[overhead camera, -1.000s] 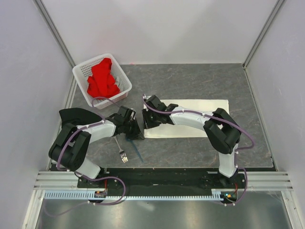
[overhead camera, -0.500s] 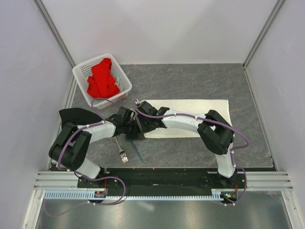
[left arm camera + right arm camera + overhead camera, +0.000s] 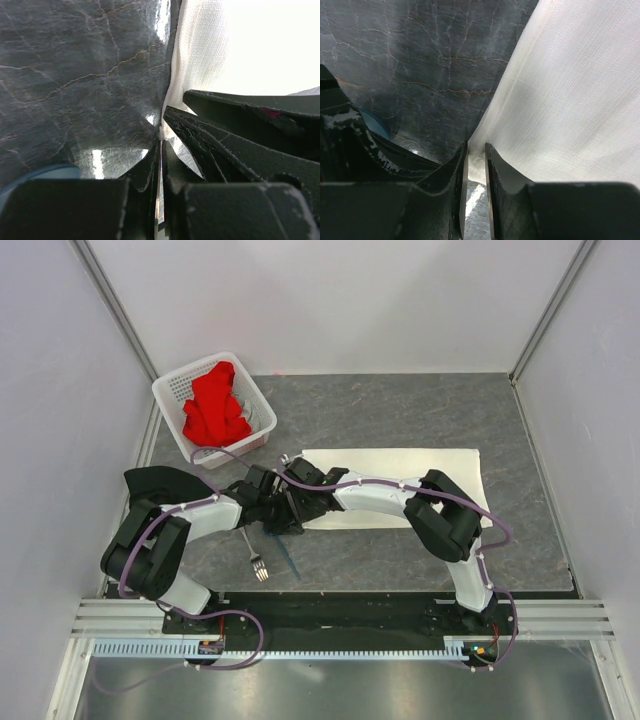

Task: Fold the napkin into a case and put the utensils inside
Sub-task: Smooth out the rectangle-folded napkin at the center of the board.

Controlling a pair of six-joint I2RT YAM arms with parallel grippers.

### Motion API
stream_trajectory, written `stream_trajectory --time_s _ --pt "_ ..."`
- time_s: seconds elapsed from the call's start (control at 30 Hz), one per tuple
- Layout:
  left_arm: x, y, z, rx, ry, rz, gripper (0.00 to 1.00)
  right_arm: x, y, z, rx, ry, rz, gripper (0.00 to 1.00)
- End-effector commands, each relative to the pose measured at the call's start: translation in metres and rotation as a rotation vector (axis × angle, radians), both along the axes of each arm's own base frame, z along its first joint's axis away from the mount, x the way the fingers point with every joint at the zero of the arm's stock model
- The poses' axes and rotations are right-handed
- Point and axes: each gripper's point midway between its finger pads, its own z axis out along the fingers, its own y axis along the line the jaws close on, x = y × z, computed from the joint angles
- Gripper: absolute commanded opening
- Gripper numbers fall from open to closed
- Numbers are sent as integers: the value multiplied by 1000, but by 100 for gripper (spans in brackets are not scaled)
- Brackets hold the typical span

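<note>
The cream-white napkin lies as a folded strip, the case, across the middle of the grey table. Both grippers meet at its near-left corner. My left gripper is shut, with a thin sliver of the napkin's corner between its jaws. My right gripper has its jaws closed narrowly on the napkin's edge. The silver fork and the blue spoon lie on the table just in front of the grippers. A bit of the spoon's blue bowl shows beside the right fingers.
A white perforated basket holding a red cloth stands at the back left. White walls close in the table on three sides. Both arm bases sit on the near rail.
My right arm has reached further left to the napkin's near-left corner and its jaws have narrowed on the cloth. The left arm has hardly moved.
</note>
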Motion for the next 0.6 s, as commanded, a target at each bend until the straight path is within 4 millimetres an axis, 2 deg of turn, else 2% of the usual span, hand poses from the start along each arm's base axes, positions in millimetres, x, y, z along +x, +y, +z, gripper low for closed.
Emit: stream_trajectory --time_s 0.0,0.2,0.43,0.57 --pt "-1 6 -1 15 5 27 9 6 4 5 -14 -33 3 20" --pt "-1 7 -1 20 4 25 8 8 6 16 -7 -47 2 6" --pt "0 7 -2 21 8 26 8 8 9 46 43 -67 6 6" --pt "1 6 0 17 1 26 8 2 11 48 61 -37 12 5"
